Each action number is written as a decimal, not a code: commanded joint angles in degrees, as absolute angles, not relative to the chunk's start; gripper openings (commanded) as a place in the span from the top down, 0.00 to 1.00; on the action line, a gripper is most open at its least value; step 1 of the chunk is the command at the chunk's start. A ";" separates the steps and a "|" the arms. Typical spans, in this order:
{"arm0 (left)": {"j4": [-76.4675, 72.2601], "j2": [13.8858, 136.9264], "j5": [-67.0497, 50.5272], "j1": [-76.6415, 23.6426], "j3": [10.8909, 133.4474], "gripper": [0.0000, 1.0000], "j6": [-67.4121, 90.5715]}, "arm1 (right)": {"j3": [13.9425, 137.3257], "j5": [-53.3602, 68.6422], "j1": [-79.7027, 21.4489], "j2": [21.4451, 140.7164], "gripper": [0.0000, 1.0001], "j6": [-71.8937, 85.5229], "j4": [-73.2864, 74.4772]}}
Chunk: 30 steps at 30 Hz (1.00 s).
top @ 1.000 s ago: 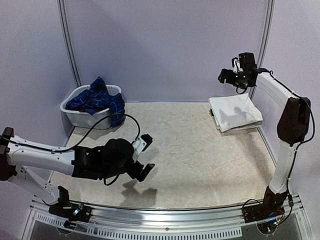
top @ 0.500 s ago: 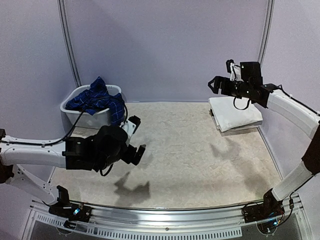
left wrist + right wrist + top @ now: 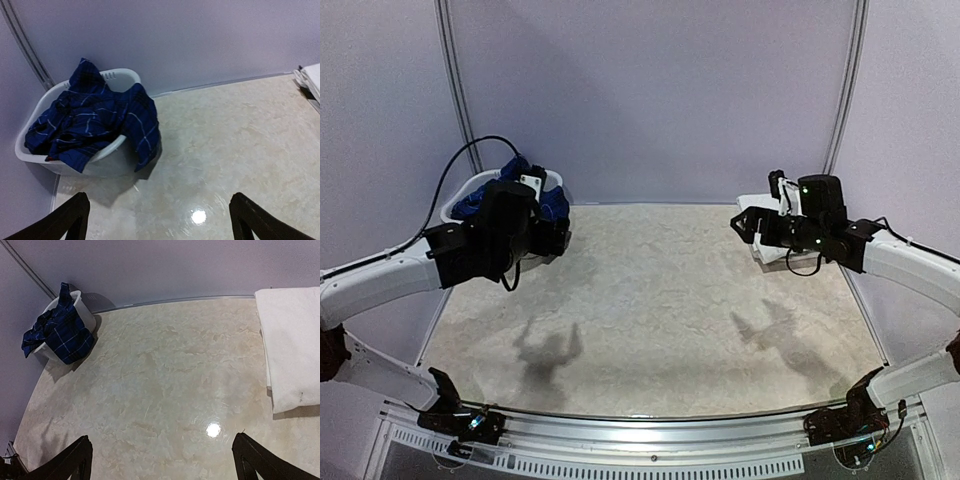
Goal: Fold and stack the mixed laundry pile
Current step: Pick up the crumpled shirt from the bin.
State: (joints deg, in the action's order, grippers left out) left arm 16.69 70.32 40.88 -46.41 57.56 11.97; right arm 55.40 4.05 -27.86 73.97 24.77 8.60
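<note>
A: Let us begin near us. What do the two hands hold?

B: Nothing. The left hand (image 3: 160, 200) has its fingers spread fully, and between them I see only the bare table (image 3: 660, 310). The right hand (image 3: 162, 440) is the same, wide apart and empty, over the right half of the table.

A: And where is the laundry?

B: The navy plaid shirt (image 3: 95, 120) lies crumpled in the white basket (image 3: 121, 75) at the far left corner. A folded white piece (image 3: 292, 340) lies flat at the far right corner.

A: How will the shirt handle, in your opinion?

B: I think it is light, soft and limp. It will probably sag and drag when it is lifted, and it may pull out what lies under it. A small red bit (image 3: 50, 159) shows at the near rim. The basket looks light too, so it could slide or tip.

A: Where would you take hold of it?

B: At the flap that hangs over the rim on the side toward the table's middle. It is free, so a pinch there catches only cloth.

A: Which way does it point?

B: As a heap it has no clear direction. Its mass follows the basket's oval, roughly along the far edge but slanted. One peak stands up at the far rim, and the flap points down outside. I cannot make out a collar or sleeves.
</note>
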 commanded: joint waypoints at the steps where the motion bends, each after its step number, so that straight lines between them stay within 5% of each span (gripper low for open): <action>1: 19.53 71.54 38.51 -39.87 60.15 0.00 11.16 | 51.18 4.99 -28.35 70.01 0.01 26.75 7.29; 19: 29.22 84.42 29.68 -17.66 77.92 0.01 13.10 | 44.21 4.50 -28.37 62.50 0.01 25.30 9.77; 30: 32.49 95.65 31.64 -12.31 86.74 0.05 10.20 | 44.21 5.55 -28.36 62.87 0.01 23.73 10.72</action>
State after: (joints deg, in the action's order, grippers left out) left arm 29.17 91.66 30.87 -13.72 83.96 11.81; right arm 45.04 4.86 -27.88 63.48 24.71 9.63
